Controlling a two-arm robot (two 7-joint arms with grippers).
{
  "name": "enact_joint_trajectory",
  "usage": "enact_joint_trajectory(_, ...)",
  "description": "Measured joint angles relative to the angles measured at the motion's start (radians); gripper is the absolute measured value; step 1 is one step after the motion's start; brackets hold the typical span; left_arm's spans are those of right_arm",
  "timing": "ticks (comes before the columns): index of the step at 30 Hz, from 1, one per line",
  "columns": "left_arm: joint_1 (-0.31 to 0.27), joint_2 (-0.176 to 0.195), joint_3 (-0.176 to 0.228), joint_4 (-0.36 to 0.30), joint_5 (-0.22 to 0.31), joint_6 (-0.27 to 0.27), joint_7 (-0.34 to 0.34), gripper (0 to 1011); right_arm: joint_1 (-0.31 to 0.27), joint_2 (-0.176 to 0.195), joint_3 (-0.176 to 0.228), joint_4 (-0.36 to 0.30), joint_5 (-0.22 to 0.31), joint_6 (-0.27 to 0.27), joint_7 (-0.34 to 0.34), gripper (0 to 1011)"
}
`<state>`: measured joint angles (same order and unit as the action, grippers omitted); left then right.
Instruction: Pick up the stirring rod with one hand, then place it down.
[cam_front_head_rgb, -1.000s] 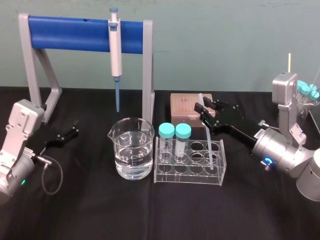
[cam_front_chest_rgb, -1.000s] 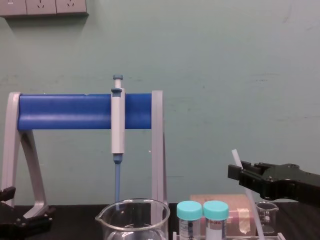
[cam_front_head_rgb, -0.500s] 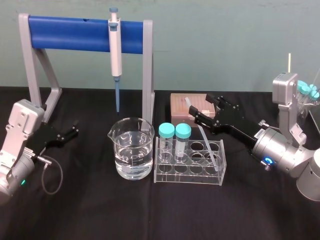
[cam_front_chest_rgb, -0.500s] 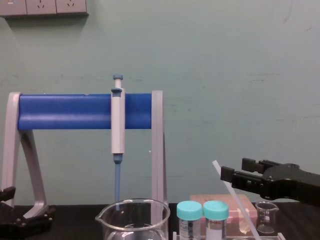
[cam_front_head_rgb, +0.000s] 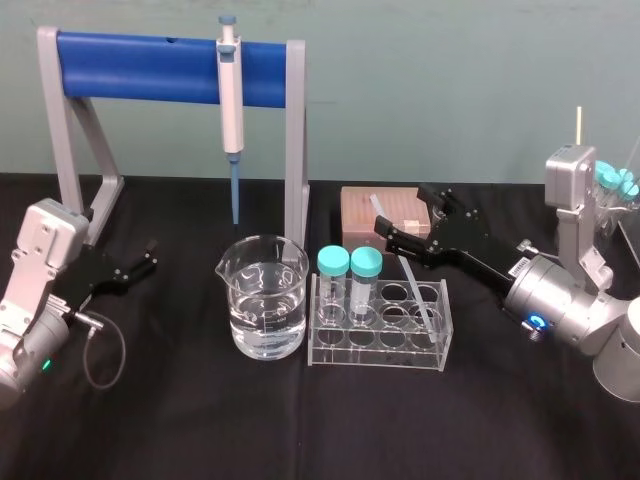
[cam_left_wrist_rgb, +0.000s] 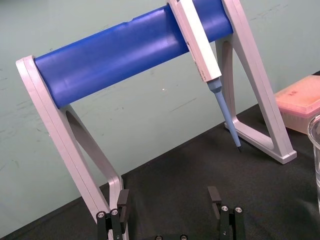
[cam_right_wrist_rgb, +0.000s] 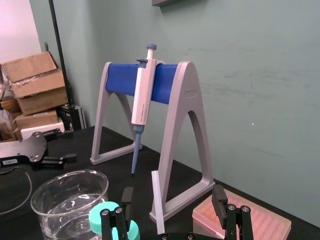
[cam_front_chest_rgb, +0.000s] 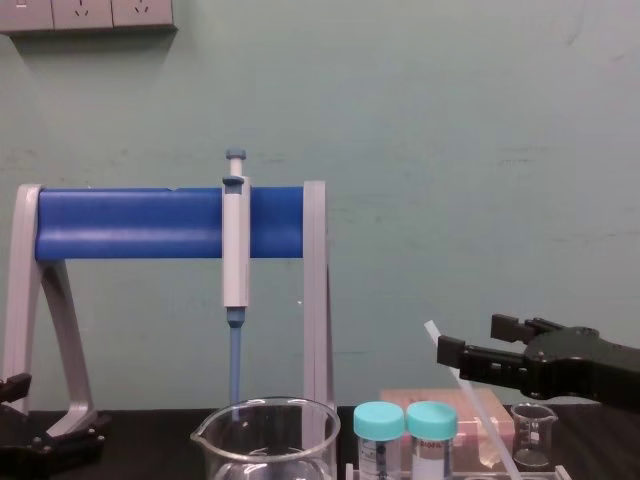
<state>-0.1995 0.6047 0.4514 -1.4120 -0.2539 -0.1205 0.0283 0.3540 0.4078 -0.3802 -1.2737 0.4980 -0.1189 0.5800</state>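
The right gripper's (cam_right_wrist_rgb: 172, 194) fingers (cam_right_wrist_rgb: 127, 199) are spread wide. The rod (cam_right_wrist_rgb: 158, 202) leans free between them, its foot hard to make out inside the clear rack (cam_front_head_rgb: 380, 345). The left gripper (cam_left_wrist_rgb: 168, 197) rests parked over the surface (cam_front_head_rgb: 200, 420), fingers apart.

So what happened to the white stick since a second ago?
The right pincer opened and let go of the stirring rod. The rod's top tipped toward the robot's left, and it now leans in the clear rack. The left pincer, the beaker and the pipette stayed put.
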Motion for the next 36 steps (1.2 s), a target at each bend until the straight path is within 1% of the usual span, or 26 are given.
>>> enact_joint_trajectory(3, 0.0, 0.0, 0.0, 0.0, 0.0, 0.0, 0.0, 1001, -0.007, 0.002, 0.013, -0.011, 0.0, -0.015, -0.01, 1000)
enact_joint_trajectory(5, 0.0, 0.0, 0.0, 0.0, 0.0, 0.0, 0.0, 1000, -0.017, 0.004, 0.024, -0.024, -0.002, -0.025, -0.028, 1000)
enact_joint_trajectory(8, 0.0, 0.0, 0.0, 0.0, 0.0, 0.0, 0.0, 1000, -0.055, 0.005, 0.066, -0.068, -0.025, -0.056, -0.105, 1000)
enact_joint_trajectory(10, 0.0, 0.0, 0.0, 0.0, 0.0, 0.0, 0.0, 1000, -0.073, 0.005, 0.085, -0.086, -0.042, -0.069, -0.144, 1000)
enact_joint_trajectory(11, 0.0, 0.0, 0.0, 0.0, 0.0, 0.0, 0.0, 1000, -0.085, 0.005, 0.097, -0.095, -0.055, -0.074, -0.169, 1000)
enact_joint_trajectory(12, 0.0, 0.0, 0.0, 0.0, 0.0, 0.0, 0.0, 1000, -0.102, 0.003, 0.111, -0.106, -0.075, -0.08, -0.21, 1000)
enact_joint_trajectory(14, 0.0, 0.0, 0.0, 0.0, 0.0, 0.0, 0.0, 1001, -0.118, 0.001, 0.124, -0.115, -0.1, -0.079, -0.254, 1000)
enact_joint_trajectory(15, 0.0, 0.0, 0.0, 0.0, 0.0, 0.0, 0.0, 1000, -0.133, -0.004, 0.138, -0.12, -0.119, -0.069, -0.294, 1000)
enact_joint_trajectory(18, 0.0, 0.0, 0.0, 0.0, 0.0, 0.0, 0.0, 1000, -0.15, -0.01, 0.152, -0.121, -0.139, -0.049, -0.339, 1000)
enact_joint_trajectory(19, 0.0, 0.0, 0.0, 0.0, 0.0, 0.0, 0.0, 1000, -0.158, -0.015, 0.16, -0.119, -0.144, -0.035, -0.355, 1000)
enact_joint_trajectory(21, 0.0, 0.0, 0.0, 0.0, 0.0, 0.0, 0.0, 1000, -0.164, -0.02, 0.167, -0.115, -0.146, -0.019, -0.366, 1000)
enact_joint_trajectory(22, 0.0, 0.0, 0.0, 0.0, 0.0, 0.0, 0.0, 1000, -0.169, -0.026, 0.172, -0.11, -0.145, -0.002, -0.372, 1000)
enact_joint_trajectory(25, 0.0, 0.0, 0.0, 0.0, 0.0, 0.0, 0.0, 1000, -0.175, -0.035, 0.179, -0.099, -0.144, 0.026, -0.375, 1000)
enact_joint_trajectory(29, 0.0, 0.0, 0.0, 0.0, 0.0, 0.0, 0.0, 1000, -0.176, -0.043, 0.182, -0.091, -0.15, 0.052, -0.374, 1000)
enact_joint_trajectory(31, 0.0, 0.0, 0.0, 0.0, 0.0, 0.0, 0.0, 1000, -0.174, -0.045, 0.18, -0.087, -0.16, 0.062, -0.373, 1000)
enact_joint_trajectory(36, 0.0, 0.0, 0.0, 0.0, 0.0, 0.0, 0.0, 1001, -0.175, -0.045, 0.181, -0.087, -0.16, 0.062, -0.373, 1000)
